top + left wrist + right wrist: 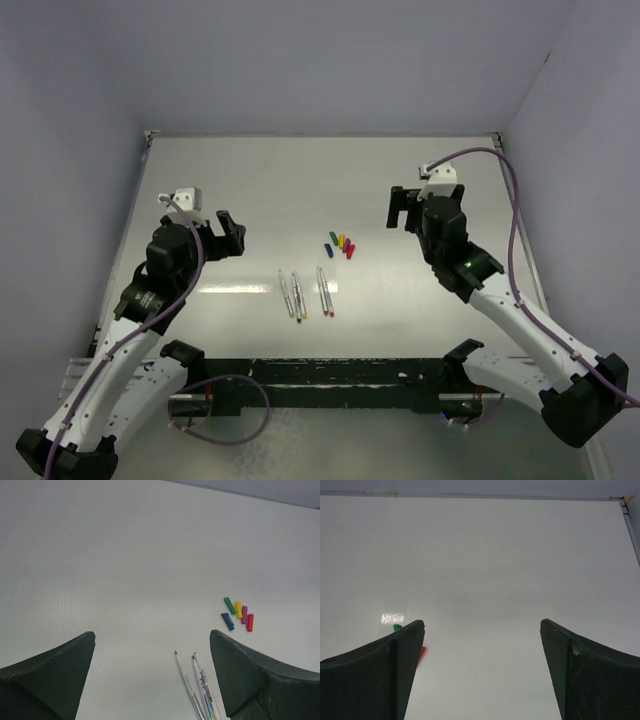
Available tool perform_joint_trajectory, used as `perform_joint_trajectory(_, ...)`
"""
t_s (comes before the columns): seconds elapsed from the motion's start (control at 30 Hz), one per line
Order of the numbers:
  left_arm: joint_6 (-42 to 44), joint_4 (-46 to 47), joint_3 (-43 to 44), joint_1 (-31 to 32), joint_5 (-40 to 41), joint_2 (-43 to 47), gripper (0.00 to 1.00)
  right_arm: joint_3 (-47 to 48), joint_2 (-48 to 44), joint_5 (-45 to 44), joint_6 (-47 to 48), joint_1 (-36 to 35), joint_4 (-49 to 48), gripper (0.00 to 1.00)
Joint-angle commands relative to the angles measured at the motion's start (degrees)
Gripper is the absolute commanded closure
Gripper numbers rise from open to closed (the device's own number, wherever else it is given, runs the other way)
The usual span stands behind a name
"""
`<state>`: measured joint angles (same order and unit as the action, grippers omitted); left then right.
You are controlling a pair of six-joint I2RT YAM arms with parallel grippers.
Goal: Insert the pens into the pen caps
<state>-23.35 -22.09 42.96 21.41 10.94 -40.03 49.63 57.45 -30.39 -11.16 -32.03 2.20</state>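
plainly, nothing is held yet. the left gripper (228, 232) hangs over the left side of the table (300, 180) with its fingers spread wide and nothing between them. the right gripper (400, 208) does the same on the far right, equally spread and empty. both stand well apart from the work, which reads as a ready pose: wide jaws can drop over a thin pen or a stubby cap without any opening move first.

the pens (305, 293) lie flat near the middle of the table, roughly parallel, writing tips pointing away from the arm bases. from above they look like a group of three with a pair just beside it, though that view is too small to count them surely. the pen caps (341, 244) lie in a tight cluster a little farther out and to the right, near the pens but not touching them. in the left wrist view the green cap (229, 605), yellow cap (238, 609), purple cap (244, 614) and red cap (249, 622) sit side by side, with the blue cap (227, 621) just nearer the camera.

bare table surrounds both groups, and the right rim (630, 525) and the far wall are well apart from them. so the edges should not hinder either arm. the tight packing likely will: fingers closing on one cap or pen may nudge its neighbours, so the outermost pieces look easiest to take first.
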Motion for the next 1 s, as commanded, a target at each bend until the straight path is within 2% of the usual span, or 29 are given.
perform_joint_trajectory(0.0,-1.62,4.93,-2.05,0.04,-0.19,2.04,0.01,-0.48,-2.48,-0.16,1.29,-0.11,-2.25,0.00)
perform_joint_trajectory(0.47,-0.38,5.09,-1.36,0.04,-0.82,1.01,0.01,-0.71,-3.28,-3.22,-0.37,-0.09,0.01,0.00)
perform_joint_trajectory(0.57,1.04,5.44,-1.05,0.03,-4.40,1.57,0.01,-0.95,-3.57,-3.09,-0.61,-0.07,-0.52,0.00)
perform_joint_trajectory(0.67,2.98,7.68,-2.57,0.04,-11.70,3.11,0.01,-1.88,-5.07,-1.82,-0.78,0.00,-2.18,0.00)
perform_joint_trajectory(0.73,2.09,7.60,-2.88,0.04,-13.14,3.82,0.01,-2.73,-6.42,-0.76,-1.26,-0.04,-2.82,0.00)
perform_joint_trajectory(0.97,1.54,1.49,-1.27,0.04,-19.12,0.46,0.01,-5.80,-8.98,-0.10,-2.52,0.11,-1.86,0.00)
